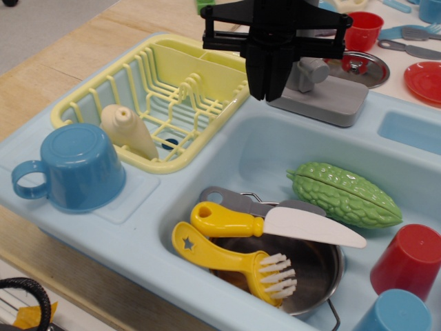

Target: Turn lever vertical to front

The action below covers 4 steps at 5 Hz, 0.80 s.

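Pale blue plastic makes up the toy sink (227, 148) that fills most of the frame, with a yellow dish rack (162, 96) set in its upper-left part. At the sink's back edge, upper centre-right, sits the grey faucet (324, 96) on its flat base. Black and hanging from the top edge, the tool (267, 81) covers the faucet's left side; its fingers point down and sit close together with nothing between them, so it looks nearly closed and empty. Smallest is the lever (313, 70), a stubby grey knob that lies just right of the tool in the frame, its long axis roughly level and pointing right. Judging by this, the tool must shift right to meet it.
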Each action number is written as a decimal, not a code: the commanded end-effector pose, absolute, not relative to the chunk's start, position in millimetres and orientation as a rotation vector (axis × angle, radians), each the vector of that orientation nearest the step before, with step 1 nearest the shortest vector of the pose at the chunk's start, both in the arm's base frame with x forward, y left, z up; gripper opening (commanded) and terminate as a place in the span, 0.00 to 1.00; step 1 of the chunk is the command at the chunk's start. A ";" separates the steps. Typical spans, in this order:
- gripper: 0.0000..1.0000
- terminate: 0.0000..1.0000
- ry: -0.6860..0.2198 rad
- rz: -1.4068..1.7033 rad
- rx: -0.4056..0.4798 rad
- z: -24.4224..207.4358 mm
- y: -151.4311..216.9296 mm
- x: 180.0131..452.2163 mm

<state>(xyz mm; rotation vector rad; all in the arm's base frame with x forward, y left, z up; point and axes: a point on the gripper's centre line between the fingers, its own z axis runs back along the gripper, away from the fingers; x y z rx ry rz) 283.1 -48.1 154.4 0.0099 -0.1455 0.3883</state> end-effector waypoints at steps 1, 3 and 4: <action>0.00 0.00 -0.183 0.413 -0.024 163.7 -45.2 281.0; 0.00 0.00 -0.202 0.449 -0.019 166.2 -48.5 275.5; 0.00 0.00 -0.267 0.422 0.053 191.9 -55.3 277.8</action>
